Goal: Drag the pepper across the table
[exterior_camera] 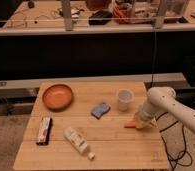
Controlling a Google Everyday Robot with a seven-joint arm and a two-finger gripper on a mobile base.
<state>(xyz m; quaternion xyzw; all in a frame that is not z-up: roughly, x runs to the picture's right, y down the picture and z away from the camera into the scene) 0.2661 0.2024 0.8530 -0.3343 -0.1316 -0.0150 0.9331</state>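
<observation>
Pepper [131,124] on table [116,146], tucked against end effector [142,120], grip state unclear

gripper [142,120]: sitting low at the right side of the table [116,150], hiding the right end of the pepper [130,124]
arm [177,107]: being cut off by the right edge

Gripper [141,121] is sitting low near the right edge of the light wooden plank table [131,152], just beside the small orange-red tapered pepper [131,124]. Open planks are running leftward from the pepper, passing between the blue rectangular sponge [100,109] on the far side and the white bottle [77,140] lying on its side nearer the front. The white round cup [124,99] is crowding the space behind the gripper. The round orange bowl [57,96] and dark wrapped bar [44,130] are blocking the left end. The front right corner is lying open.
</observation>
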